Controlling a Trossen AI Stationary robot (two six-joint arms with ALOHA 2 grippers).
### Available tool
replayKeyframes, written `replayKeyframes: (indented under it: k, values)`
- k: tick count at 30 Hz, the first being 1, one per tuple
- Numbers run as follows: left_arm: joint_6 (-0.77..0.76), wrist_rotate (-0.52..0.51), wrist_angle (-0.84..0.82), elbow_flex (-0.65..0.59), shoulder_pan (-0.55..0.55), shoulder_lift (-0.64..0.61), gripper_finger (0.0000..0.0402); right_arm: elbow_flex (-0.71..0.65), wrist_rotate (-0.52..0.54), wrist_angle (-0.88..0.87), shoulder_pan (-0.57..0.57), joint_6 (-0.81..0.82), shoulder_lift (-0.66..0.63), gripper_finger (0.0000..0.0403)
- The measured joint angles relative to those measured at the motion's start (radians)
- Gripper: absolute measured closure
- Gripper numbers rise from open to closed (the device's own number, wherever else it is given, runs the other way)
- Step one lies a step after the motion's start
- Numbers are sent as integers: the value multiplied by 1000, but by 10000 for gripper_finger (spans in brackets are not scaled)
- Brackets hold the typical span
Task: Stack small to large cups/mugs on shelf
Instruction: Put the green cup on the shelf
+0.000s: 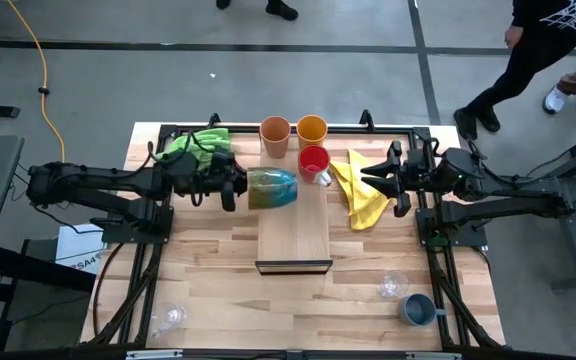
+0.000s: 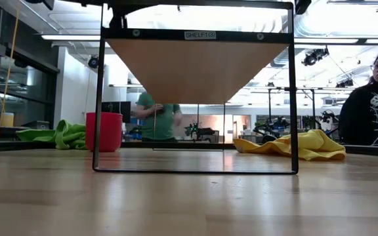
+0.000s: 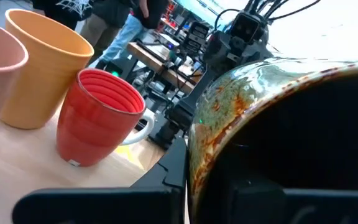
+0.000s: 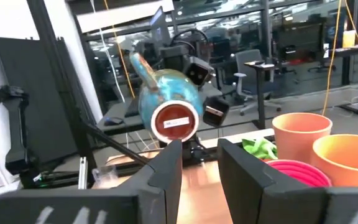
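My left gripper is shut on a teal and brown glazed mug, held on its side over the shelf's left edge. The shelf is a light-wood board with a dark front. At its far end stand a peach tumbler, an orange tumbler and a red mug, each on its base. My right gripper hovers open over the yellow cloth, pointing at the mug; nothing lies between its fingers. My left gripper holds the mug at its mouth rim, coming level from the table's left. The mug's wall hides where the fingers meet it. The mug is lifted clear and lies sideways, its base toward the right arm and its handle up.
A yellow cloth lies right of the shelf and a green cloth at the far left. A clear glass and a grey-blue mug stand near right, another glass near left. People stand beyond the table.
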Motion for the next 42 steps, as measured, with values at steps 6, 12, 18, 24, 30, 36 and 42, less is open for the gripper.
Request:
replayKeyframes:
  k: [6, 12, 18, 24, 30, 36, 42]
  values:
    - [10, -10, 1, 0, 0, 0, 379, 0, -2, 0, 0, 0, 0, 308]
    - [10, -13, 1, 0, 0, 0, 379, 0, -3, 0, 0, 0, 0, 308]
    - [11, -13, 0, 0, 0, 0, 379, 0, -3, 0, 0, 0, 0, 308]
    - [11, -17, -167, 110, 25, 0, 379, 0, -3, -1, 0, 0, 0, 308]
    - [78, -13, -776, 478, 114, 81, 379, 0, -3, -10, 0, 0, 0, 308]
    - [159, 46, -1271, 882, 211, 303, 379, 0, -3, -30, 0, 0, 0, 308]
    - [234, 81, -1638, 1208, 237, 562, 379, 0, -3, -48, 0, 0, 0, 308]
